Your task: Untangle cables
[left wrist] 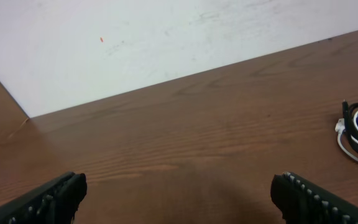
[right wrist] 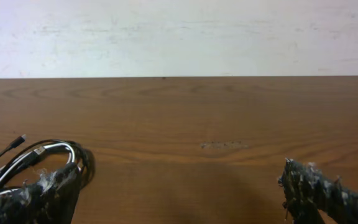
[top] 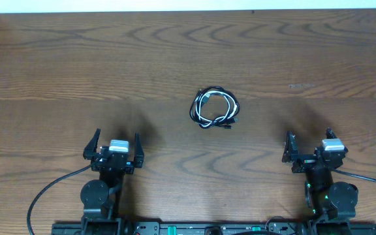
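While parked at the near bench (top: pixel 77 65) edge, flank the cables (top: pixel 215 108) coiled ahead, left gripper (top: pixel 116 134) and right gripper (top: pixel 309 134) both spread open, seemingly for opposite pulls.

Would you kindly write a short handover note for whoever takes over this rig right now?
Left gripper: open, holding nothing, raised near its own base.
Right gripper: open, holding nothing, also near its base.
Cables: black and white cords looped together in one small bundle at the middle of the table, ahead of both arms and roughly midway between them. Neither gripper touches it.
Done: nothing that shows; the bundle is tangled.
Left: reach in, probably pin the bundle with one set of fingers and draw a plug end out with the other, then lay each cord apart.
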You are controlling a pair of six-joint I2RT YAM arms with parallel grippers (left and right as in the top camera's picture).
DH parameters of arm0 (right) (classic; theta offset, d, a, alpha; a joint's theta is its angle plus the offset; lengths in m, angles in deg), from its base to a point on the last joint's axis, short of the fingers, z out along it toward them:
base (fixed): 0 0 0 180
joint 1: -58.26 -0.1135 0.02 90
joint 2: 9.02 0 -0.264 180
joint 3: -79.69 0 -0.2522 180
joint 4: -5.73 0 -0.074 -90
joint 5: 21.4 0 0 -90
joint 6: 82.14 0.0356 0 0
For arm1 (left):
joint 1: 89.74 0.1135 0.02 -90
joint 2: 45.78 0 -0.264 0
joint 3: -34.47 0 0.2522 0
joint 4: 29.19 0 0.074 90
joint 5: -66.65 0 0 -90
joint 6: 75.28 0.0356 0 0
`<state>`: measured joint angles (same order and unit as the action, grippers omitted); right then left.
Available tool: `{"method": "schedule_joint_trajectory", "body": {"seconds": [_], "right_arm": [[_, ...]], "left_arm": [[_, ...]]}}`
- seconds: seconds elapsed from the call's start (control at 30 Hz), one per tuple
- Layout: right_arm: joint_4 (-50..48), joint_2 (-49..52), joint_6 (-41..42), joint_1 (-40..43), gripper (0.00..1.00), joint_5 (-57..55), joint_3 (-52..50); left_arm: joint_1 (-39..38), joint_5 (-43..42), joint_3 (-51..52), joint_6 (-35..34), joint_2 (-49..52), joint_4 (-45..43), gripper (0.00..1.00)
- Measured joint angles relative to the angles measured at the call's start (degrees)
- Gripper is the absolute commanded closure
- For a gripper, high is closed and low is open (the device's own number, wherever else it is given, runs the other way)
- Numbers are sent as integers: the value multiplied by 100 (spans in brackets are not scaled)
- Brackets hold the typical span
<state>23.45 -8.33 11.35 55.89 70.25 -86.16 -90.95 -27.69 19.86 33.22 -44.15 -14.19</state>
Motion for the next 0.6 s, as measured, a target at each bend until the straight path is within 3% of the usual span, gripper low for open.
{"method": "schedule_joint_trajectory", "body": {"seconds": [0.4,0.6], "right_arm": [[-232,0,92,0,1,944,2],[-201,7,175,0,1,1228,203]], "left_arm": [[0,-225,-9,-595,4,-208,0],[0,-328,-597,-693,35,212,0]]}}
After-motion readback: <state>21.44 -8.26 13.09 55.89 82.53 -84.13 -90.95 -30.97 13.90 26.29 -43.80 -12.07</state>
